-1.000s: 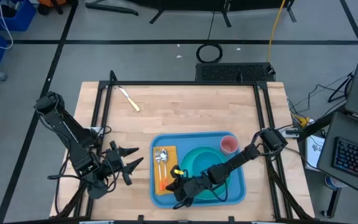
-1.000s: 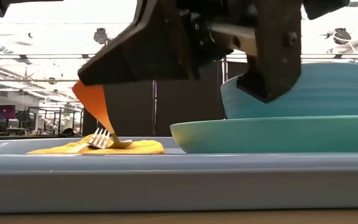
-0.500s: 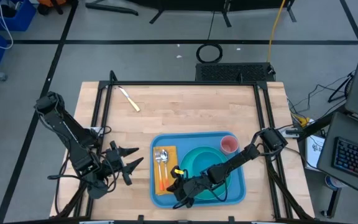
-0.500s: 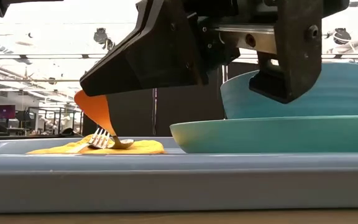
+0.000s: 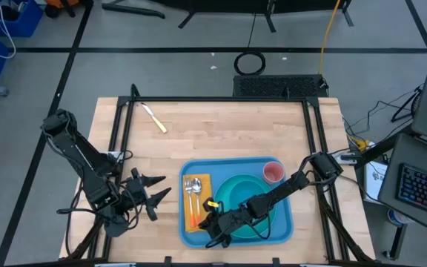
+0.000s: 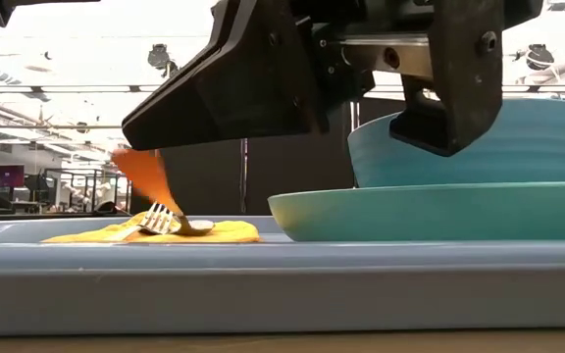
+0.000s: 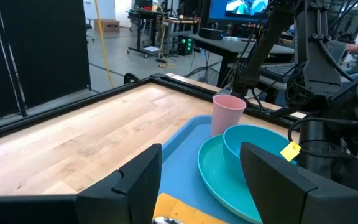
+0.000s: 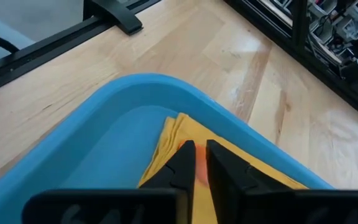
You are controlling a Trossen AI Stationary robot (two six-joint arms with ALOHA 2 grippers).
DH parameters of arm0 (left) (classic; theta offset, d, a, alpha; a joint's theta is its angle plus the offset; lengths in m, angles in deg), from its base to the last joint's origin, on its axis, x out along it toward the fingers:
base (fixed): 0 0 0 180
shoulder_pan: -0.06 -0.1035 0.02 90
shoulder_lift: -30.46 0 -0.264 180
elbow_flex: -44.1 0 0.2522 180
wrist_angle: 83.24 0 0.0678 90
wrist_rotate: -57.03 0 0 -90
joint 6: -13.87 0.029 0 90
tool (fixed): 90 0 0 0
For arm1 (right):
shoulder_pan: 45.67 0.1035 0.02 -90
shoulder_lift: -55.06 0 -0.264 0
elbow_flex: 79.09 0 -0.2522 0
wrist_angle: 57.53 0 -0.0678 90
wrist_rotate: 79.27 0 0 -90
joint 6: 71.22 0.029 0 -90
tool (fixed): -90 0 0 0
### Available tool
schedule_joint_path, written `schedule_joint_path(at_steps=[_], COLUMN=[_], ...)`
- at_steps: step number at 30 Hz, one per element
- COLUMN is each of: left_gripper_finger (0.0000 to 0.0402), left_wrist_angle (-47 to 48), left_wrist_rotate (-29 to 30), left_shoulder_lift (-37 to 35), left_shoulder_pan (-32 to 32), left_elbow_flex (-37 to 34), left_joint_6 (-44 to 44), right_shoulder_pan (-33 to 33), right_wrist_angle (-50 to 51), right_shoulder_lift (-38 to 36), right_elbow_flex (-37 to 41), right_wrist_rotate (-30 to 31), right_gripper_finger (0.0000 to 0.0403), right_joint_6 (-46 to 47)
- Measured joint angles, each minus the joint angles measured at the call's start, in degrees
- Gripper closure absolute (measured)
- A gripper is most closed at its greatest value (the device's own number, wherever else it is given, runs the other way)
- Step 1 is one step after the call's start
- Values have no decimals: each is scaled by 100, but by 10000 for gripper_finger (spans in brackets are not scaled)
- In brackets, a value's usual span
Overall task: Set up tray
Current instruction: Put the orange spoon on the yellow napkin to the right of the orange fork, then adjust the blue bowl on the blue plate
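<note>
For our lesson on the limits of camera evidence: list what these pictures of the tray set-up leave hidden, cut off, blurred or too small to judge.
- Low view: the orange item under the right claw is blurred.
- High view: the right arm covers much of the plate and bowl.
- Right wrist view: the claw's fingers hide most of the orange item; the napkin is cut off.
- High view: the pale object on the table is too small to identify.
</note>
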Motion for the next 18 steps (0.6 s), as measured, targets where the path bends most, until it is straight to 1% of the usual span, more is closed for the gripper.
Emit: schedule_joint_path(at_steps=[8,12,14,18], left_gripper_finger=[179,179,179,179], left_wrist_angle=[-1,0,0,12], left_wrist_rotate=[-2,-99,-107,-142], left_shoulder_lift=[0,0,0,0], left_shoulder_pan=[0,0,0,4], left_elbow_flex=[0,0,0,0], left_joint_6=[-1,-1,-2,0], right_shoulder_pan=[-46,-66,-66,-73], right_wrist_angle=[-177,-218,-324,-380], right_shoulder_lift=[0,-3,-54,-333], right_elbow_flex=[2,4,7,7], right_wrist_rotate=[-141,-117,99,502], right_gripper_finger=[323,308,306,311], right_joint_6=[256,169,32,64])
